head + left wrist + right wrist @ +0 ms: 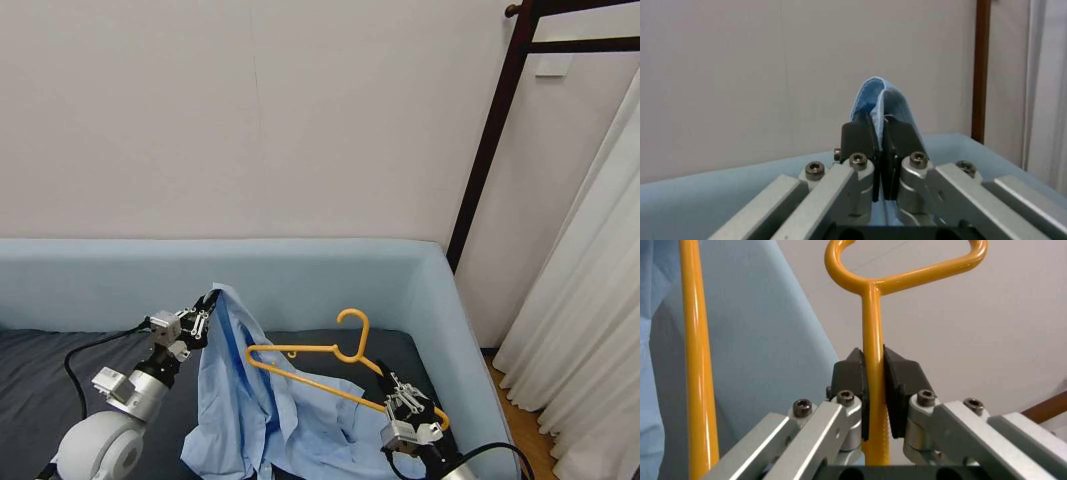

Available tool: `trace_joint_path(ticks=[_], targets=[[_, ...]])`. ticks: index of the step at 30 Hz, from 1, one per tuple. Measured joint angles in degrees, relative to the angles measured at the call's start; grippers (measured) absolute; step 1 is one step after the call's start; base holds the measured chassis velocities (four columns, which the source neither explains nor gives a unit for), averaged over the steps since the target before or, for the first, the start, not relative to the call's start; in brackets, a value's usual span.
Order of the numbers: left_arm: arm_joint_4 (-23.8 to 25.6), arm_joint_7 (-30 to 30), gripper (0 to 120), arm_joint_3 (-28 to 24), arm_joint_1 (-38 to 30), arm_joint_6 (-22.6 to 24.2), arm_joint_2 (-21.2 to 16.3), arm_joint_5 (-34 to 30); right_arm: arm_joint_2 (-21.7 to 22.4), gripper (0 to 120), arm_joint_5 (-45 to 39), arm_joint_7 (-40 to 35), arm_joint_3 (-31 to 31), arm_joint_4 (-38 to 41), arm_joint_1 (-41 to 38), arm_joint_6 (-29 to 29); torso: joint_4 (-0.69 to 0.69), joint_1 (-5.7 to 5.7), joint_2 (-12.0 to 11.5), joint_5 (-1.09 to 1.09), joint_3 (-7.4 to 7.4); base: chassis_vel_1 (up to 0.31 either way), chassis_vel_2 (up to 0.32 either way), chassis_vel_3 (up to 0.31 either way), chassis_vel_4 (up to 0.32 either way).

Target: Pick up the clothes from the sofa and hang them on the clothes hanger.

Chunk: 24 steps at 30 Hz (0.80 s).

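Clamping one bar of the orange hanger (871, 315), the right gripper (402, 393) sat nearest, fingers shut on it. Just beyond, the blue shirt (250, 400) draped onto the sofa (330, 275), its raised fold pinched tight by the left gripper (203, 318). Threading seemed in hand: the hanger's arm likely needed feeding into the shirt before reaching the dark rack (490, 150) behind.

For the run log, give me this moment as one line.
left claw: shut on blue shirt, held up over sofa | right claw: shut on yellow hanger | shirt not yet hung
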<state>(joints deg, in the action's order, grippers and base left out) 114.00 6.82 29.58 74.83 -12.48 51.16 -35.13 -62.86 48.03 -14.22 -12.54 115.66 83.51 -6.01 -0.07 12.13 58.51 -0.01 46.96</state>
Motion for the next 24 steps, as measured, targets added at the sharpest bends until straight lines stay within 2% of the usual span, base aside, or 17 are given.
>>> trace_joint_path(ticks=[4, 11, 17, 24], targets=[[3.34, 0.75, 0, -0.23, 3.5, -0.75, 2.47, 3.8, 0.32, 6, -4.24, -0.24, 1.59, 0.43, -0.36, 0.54, 0.0, 0.0, 0.0, 0.0, 0.0, 0.0, 0.0, 0.0, 0.0], [6.12, 0.81, 0, -2.56, 6.7, -1.59, 5.69, 8.28, 0.43, 6, -7.12, -0.2, 3.82, -0.19, -1.37, 0.4, 0.0, 0.0, 0.0, 0.0, 0.0, 0.0, 0.0, 0.0, 0.0], [7.68, 0.0, 0, -2.6, 7.39, -1.73, 6.24, 8.86, -0.39, 6, -8.9, -0.93, 5.97, 0.01, -1.03, 0.37, 0.0, 0.0, 0.0, 0.0, 0.0, 0.0, 0.0, 0.0, 0.0], [9.09, -2.22, 0, -2.03, 7.33, -1.73, 6.36, 9.47, -0.56, 6, -10.12, -1.48, 8.01, 1.47, 0.15, 3.09, 0.0, 0.0, 0.0, 0.0, 0.0, 0.0, 0.0, 0.0, 0.0]])
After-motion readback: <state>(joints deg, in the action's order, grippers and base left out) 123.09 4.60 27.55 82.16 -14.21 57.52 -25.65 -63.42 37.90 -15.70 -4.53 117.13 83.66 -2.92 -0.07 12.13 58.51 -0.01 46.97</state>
